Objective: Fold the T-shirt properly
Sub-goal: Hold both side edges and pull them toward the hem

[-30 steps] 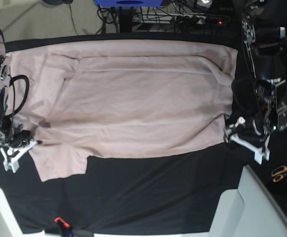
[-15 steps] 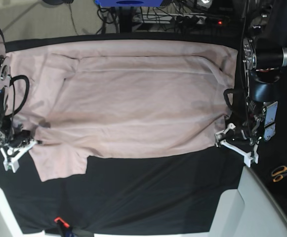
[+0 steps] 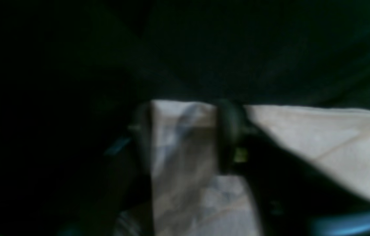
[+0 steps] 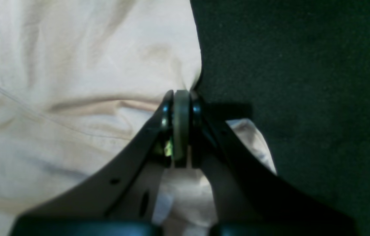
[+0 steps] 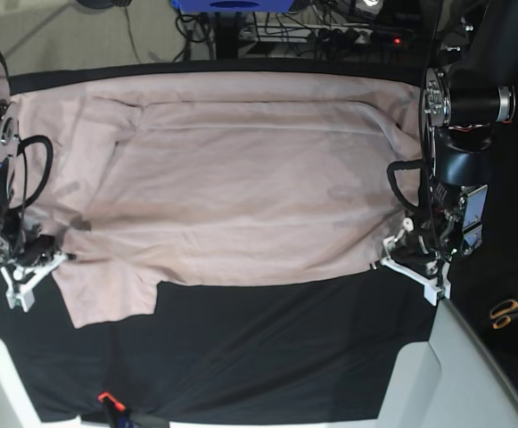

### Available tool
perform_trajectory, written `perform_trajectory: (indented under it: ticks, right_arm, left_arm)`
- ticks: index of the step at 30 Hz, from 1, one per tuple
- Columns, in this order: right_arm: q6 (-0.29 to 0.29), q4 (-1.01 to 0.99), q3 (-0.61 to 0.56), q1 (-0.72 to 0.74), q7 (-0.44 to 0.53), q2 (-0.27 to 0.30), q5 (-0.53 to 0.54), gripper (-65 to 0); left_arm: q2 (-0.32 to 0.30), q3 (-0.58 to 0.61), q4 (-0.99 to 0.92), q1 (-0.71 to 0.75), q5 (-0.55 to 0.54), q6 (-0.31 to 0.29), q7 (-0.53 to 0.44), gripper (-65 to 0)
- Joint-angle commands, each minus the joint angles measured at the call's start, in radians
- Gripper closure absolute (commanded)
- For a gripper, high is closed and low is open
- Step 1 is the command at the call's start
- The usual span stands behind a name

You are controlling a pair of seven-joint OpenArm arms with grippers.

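The right gripper [image 4: 181, 131] is seen pressed together on the edge of the T-shirt [image 5: 241, 178], at the end of the garment where a sleeve lies; a thin fold of pink cloth is pinched between its pads in the right wrist view. The left gripper [image 3: 185, 137] is set astride the hem corner at the opposite end, with cloth lying between its two fingers [image 3: 229, 134]; the jaws are drawn in around that cloth, but whether they are fully clamped cannot be told from the dark, blurred wrist picture.

The T-shirt is spread flat across the black tablecloth [image 5: 267, 348] that covers the counter, filling most of its width, with its far long edge near the back of the counter and bare black cloth left in front. It is judged to be light, limp and in no way fragile: it would sag and drag rather than hold a shape, so it is best taken by its corners and hems, both ends being lifted together to keep the fold line straight.

The fabric is a plain pale pink, broadly smooth, with shallow creases and a seam line running lengthwise. A short sleeve [image 5: 107, 294] is seen projecting toward the front edge near the right gripper. A small dark spot [image 5: 82, 223] is visible beside it.
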Motion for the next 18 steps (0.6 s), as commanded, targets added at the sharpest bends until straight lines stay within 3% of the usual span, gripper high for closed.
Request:
perform_trajectory:
  ticks: [1, 3, 8, 18]
  right_arm:
    - [0.002, 0.016, 0.001, 0.033, 0.021, 0.014, 0.008, 0.0]
    - [0.002, 0.016, 0.001, 0.033, 0.021, 0.014, 0.008, 0.0]
    - [0.002, 0.016, 0.001, 0.033, 0.023, 0.014, 0.008, 0.0]
    - [-0.005, 0.105, 0.001, 0.013, 0.023, 0.013, 0.008, 0.0]
  left_arm:
    - [0.002, 0.003, 0.003, -0.008, -0.007, -0.01, 0.01, -13.7]
    - [0.0, 0.012, 0.0, -0.003, -0.007, -0.01, -0.042, -0.2]
    - [-0.001, 0.014, -0.074, -0.008, -0.006, -0.009, -0.112, 0.0]
    - [-0.049, 0.014, 0.055, -0.046, -0.006, -0.009, -0.065, 0.0]
